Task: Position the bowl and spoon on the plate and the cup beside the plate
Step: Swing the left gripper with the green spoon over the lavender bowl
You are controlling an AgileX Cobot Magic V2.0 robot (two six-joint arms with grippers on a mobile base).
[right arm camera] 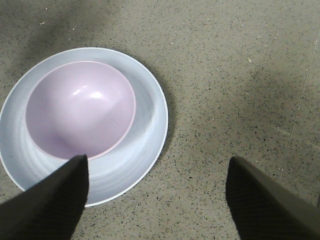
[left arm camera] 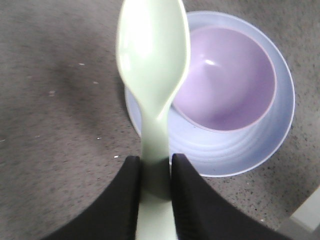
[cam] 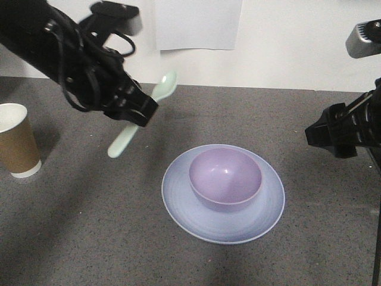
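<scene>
The lavender bowl (cam: pixel 225 177) sits in the pale blue plate (cam: pixel 180 202) at mid-table; both also show in the left wrist view as bowl (left arm camera: pixel 227 80) and plate (left arm camera: pixel 275 130), and in the right wrist view as bowl (right arm camera: pixel 80 107) and plate (right arm camera: pixel 145 145). My left gripper (cam: pixel 136 114) is shut on the handle of the mint-green spoon (cam: pixel 162 90), held in the air left of the plate. From the left wrist, the spoon (left arm camera: pixel 152 55) sticks out beyond the gripper (left arm camera: pixel 155 162) toward the bowl. My right gripper (right arm camera: pixel 157 165) is open, empty, right of the plate. The brown cup (cam: pixel 16 143) stands upright at far left.
The grey speckled tabletop (cam: pixel 89 226) spreads around the plate. A white wall with a paper sheet (cam: pixel 196 24) lies behind the table's far edge. The right arm (cam: pixel 348 128) hovers at the right side.
</scene>
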